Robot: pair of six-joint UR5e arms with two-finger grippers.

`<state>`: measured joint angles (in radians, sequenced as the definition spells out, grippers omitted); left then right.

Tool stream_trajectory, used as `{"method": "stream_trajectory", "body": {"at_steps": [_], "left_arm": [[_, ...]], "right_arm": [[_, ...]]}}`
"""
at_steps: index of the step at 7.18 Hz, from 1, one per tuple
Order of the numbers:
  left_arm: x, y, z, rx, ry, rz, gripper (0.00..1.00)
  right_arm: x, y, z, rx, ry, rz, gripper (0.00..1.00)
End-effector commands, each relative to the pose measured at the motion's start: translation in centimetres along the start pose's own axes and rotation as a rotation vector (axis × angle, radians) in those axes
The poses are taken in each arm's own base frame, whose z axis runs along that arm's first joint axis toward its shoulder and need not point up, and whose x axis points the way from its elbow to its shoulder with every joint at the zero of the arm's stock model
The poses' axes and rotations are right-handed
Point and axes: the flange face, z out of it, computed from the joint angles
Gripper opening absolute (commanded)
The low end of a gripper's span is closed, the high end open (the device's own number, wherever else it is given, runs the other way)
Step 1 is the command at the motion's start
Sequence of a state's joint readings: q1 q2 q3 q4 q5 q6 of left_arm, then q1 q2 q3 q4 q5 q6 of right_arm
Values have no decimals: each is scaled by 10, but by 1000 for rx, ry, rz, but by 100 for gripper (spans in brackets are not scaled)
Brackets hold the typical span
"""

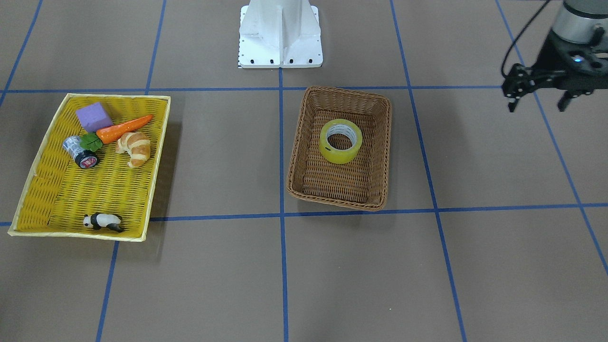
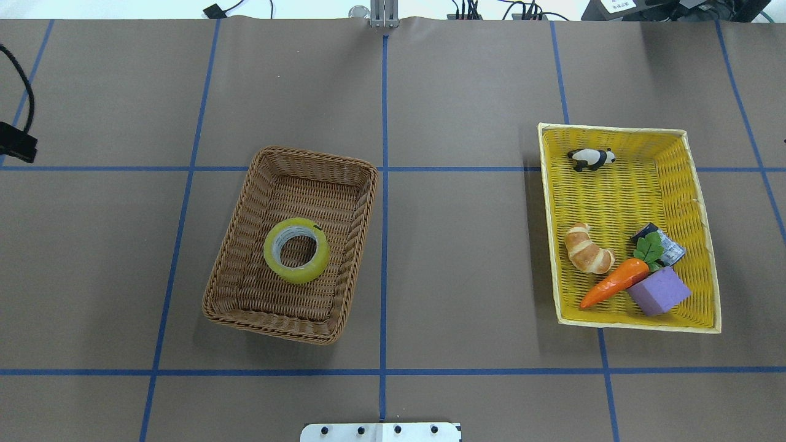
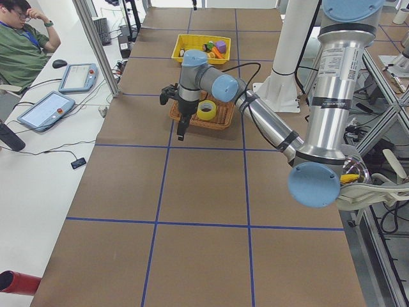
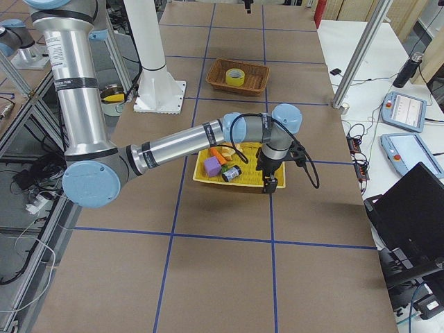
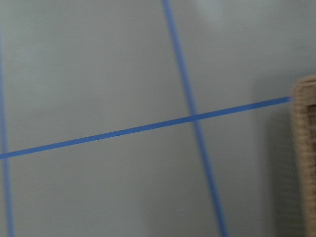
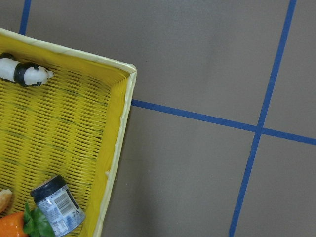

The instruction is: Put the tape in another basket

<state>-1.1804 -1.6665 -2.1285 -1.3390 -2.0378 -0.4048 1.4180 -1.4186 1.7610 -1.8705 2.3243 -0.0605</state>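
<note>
Left gripper (image 1: 537, 102): fingers spread, empty, pointing straight down over bare bench (image 1: 475, 266), well left of wicker basket (image 1: 343, 93). Left arm reaches out from base, wrist bent down.
Right gripper (image 4: 270, 182): fingers parted. It points down just off far corner of yellow tray (image 1: 160, 152), by panda figurine (image 1: 103, 221); right arm stretched low.
Packing tape roll (image 1: 340, 141): flat, hole up, alone in wicker basket, in half nearer robot. Judged: delivery done, both arms clear.
Yellow tray holds croissant (image 1: 134, 147), carrot (image 1: 124, 128).
</note>
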Motion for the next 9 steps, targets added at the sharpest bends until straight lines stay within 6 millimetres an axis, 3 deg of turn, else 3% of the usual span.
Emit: {"method": "stream_trajectory", "body": {"at_steps": [1,2,4,6,7,9], "left_arm": [[-159,-10,31,-86,55,125,99],[-208,-9,44,-110,57,154,99],[-264,4,102,-152,57,104,99],[-300,34,139,-185,58,56,99],[-317,37,137,-179,57,16,99],[-300,31,120,-142,167,-160,99]], "right_arm": [[33,13,15,42,6,-3,100],[54,15,27,32,1,30,100],[75,27,34,18,-9,67,100],[91,46,31,32,-59,100,100],[94,50,24,49,-73,109,100],[95,51,25,47,-73,111,100]]}}
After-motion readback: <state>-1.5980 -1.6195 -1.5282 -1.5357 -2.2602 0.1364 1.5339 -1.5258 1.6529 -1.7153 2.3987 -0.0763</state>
